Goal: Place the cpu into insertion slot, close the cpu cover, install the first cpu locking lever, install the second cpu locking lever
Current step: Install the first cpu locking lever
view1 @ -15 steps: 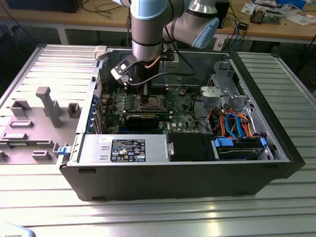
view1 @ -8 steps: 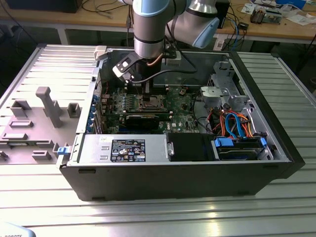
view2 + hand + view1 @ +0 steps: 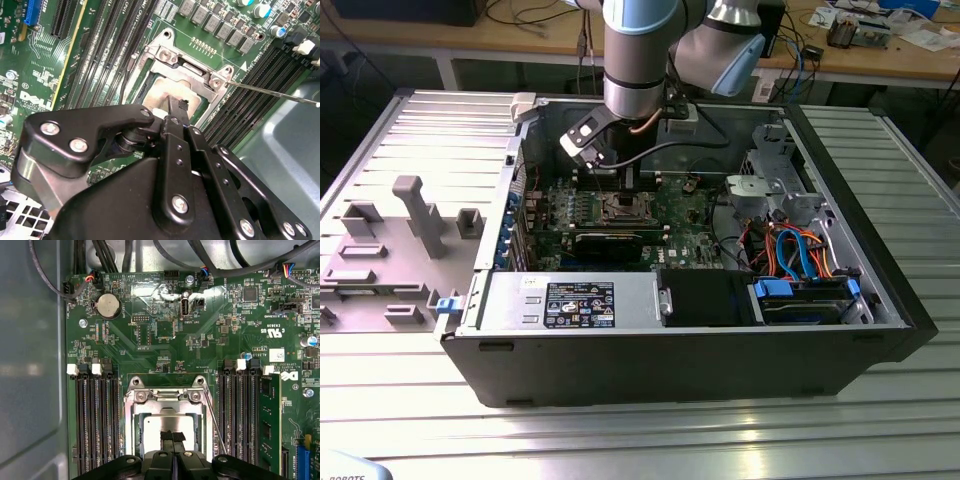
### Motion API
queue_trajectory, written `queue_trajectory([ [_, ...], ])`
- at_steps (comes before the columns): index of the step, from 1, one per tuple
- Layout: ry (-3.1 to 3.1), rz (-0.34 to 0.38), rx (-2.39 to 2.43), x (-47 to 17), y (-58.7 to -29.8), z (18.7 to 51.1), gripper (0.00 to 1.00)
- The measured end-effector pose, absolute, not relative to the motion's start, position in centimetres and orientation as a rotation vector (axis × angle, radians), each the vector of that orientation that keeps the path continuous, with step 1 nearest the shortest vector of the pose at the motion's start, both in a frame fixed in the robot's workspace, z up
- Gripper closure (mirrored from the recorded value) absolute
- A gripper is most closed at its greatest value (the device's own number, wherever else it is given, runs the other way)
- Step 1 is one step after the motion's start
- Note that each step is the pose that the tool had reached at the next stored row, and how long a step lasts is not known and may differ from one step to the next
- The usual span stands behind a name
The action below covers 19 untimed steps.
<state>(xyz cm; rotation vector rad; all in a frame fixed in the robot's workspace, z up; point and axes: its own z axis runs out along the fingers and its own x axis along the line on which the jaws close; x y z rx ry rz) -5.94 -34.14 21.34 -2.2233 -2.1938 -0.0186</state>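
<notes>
Hand: we see it closed, its two fingertips pressed together over the cpu's metal top; we cannot tell whether they touch it.
Cpu: it lies flat in the insertion slot, on the green motherboard between two banks of memory slots.
Cpu cover: its frame lies down around the cpu, whose top shows through the window.
Locking lever: we see a thin rod slanting out from a socket corner.
Computer case: it lies open on the ribbed metal counter.
</notes>
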Motion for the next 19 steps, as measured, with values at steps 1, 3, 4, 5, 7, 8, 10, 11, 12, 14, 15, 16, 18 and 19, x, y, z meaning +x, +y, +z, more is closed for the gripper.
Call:
queue_trajectory([
  [1, -2.194, -0.019, -2.223, -5.9, -34.1, 21.3, 0.89],
  [3, -2.194, -0.019, -2.223, -5.9, -34.1, 21.3, 0.89],
  [4, -2.194, -0.019, -2.223, -5.9, -34.1, 21.3, 0.89],
  [5, -2.194, -0.019, -2.223, -5.9, -34.1, 21.3, 0.89],
  [7, -2.194, -0.019, -2.223, -5.9, -34.1, 21.3, 0.89],
  [8, -2.194, -0.019, -2.223, -5.9, -34.1, 21.4, 0.89],
  [10, -2.194, -0.019, -2.223, -5.9, -34.1, 21.6, 0.89],
  [11, -2.194, -0.018, -2.223, -5.9, -34.1, 21.7, 0.89],
  [12, -2.194, -0.019, -2.223, -5.9, -34.1, 21.8, 0.89],
  [14, -2.194, -0.019, -2.223, -5.9, -34.1, 22.1, 0.89],
  [15, -2.194, -0.019, -2.223, -5.9, -34.1, 22.3, 0.89],
  [16, -2.194, -0.019, -2.223, -5.9, -34.1, 22.4, 0.89],
  [18, -2.194, -0.019, -2.223, -5.9, -34.1, 23.0, 0.89],
  [19, -2.194, -0.019, -2.223, -5.9, -34.1, 23.2, 0.89],
])
